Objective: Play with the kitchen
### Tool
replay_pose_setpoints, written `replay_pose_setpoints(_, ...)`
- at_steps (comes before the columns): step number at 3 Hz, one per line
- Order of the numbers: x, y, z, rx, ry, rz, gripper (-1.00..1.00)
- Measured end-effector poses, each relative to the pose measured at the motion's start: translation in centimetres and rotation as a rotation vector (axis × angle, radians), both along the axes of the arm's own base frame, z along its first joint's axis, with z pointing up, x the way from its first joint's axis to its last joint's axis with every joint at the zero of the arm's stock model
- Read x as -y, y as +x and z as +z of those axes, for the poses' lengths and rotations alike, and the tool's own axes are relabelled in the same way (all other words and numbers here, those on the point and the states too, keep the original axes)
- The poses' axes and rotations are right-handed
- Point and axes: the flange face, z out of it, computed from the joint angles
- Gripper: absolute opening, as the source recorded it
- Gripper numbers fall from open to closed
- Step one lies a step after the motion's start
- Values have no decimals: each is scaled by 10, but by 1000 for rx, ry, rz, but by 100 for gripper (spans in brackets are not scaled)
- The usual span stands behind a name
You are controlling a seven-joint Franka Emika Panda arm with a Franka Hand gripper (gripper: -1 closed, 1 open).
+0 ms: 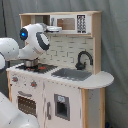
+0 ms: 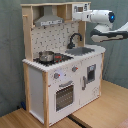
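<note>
The kitchen [image 1: 60, 90] [image 2: 55, 75] is a white and light-wood toy unit. It has a black faucet [image 1: 83, 59] [image 2: 75, 39] over a grey sink [image 1: 72, 74] [image 2: 82, 50]. A small pot [image 1: 31, 62] [image 2: 46, 56] sits on the stovetop. The oven door [image 2: 64, 95] is shut, and the microwave [image 1: 70, 23] [image 2: 80, 8] sits on the upper shelf beside the grey hood [image 2: 47, 21]. My white arm [image 1: 32, 41] [image 2: 102, 16] reaches in at upper-shelf height. My gripper [image 2: 80, 15] is right at the microwave's front.
A grey curtain [image 2: 10, 60] hangs behind the kitchen. The unit stands on a wooden surface [image 2: 100, 110]. A second white link of my arm [image 2: 110, 35] hangs over the counter's end on the second exterior view's right.
</note>
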Motion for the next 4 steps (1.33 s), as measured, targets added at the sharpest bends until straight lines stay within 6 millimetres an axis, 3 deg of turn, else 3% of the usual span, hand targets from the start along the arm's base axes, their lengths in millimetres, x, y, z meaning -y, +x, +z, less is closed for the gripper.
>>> replay_pose_setpoints(3, 14, -42, 5, 55, 21, 58, -100)
replay_pose_setpoints(4, 12, -44, 7, 61, 20, 62, 100)
